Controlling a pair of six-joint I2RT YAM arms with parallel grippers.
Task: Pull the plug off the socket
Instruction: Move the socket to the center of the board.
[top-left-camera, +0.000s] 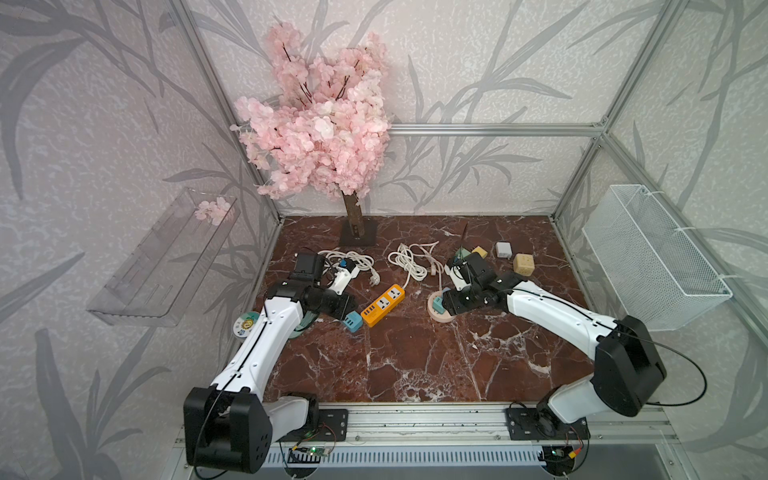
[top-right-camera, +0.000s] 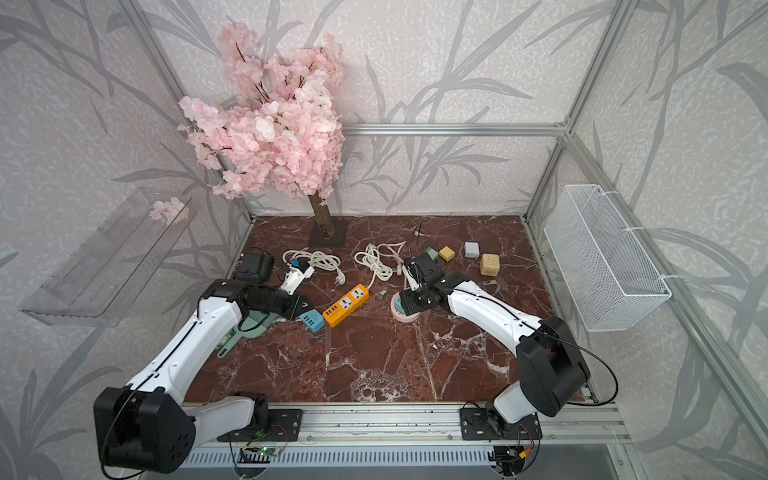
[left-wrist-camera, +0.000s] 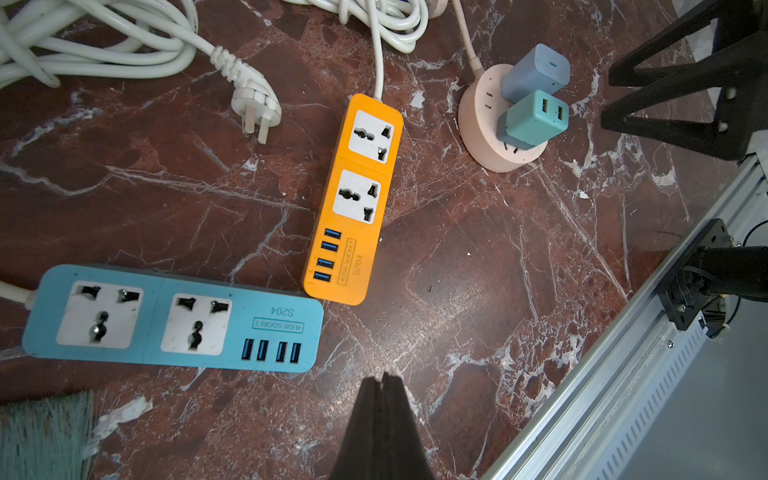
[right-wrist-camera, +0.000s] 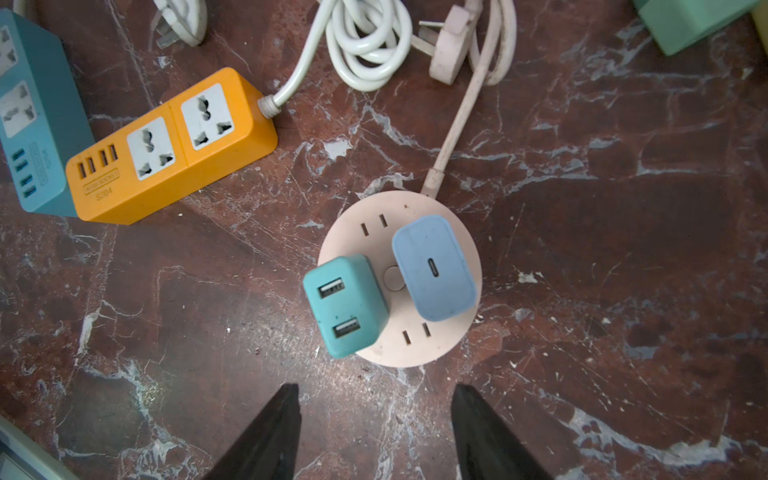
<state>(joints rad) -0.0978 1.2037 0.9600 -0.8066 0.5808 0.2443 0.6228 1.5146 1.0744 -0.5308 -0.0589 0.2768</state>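
A round pink socket (right-wrist-camera: 415, 349) lies on the marble floor with two plugs standing in it: a teal two-port USB plug (right-wrist-camera: 345, 305) and a blue-grey USB-C plug (right-wrist-camera: 434, 268). My right gripper (right-wrist-camera: 376, 387) hovers open just beside the socket, nothing between its fingers; in a top view it (top-left-camera: 453, 301) covers most of the socket (top-left-camera: 437, 314). My left gripper (left-wrist-camera: 384, 376) is shut and empty, near the end of a blue power strip (left-wrist-camera: 170, 316). The left wrist view shows the socket (left-wrist-camera: 482, 120) apart from it, with the teal plug (left-wrist-camera: 534, 118).
An orange power strip (top-left-camera: 382, 304) lies between the two grippers, with coiled white cables (top-left-camera: 409, 262) behind it. Small cubes (top-left-camera: 523, 262) sit at the back right. A blossom tree (top-left-camera: 357, 220) stands at the back. A wire basket (top-left-camera: 656, 257) hangs on the right wall.
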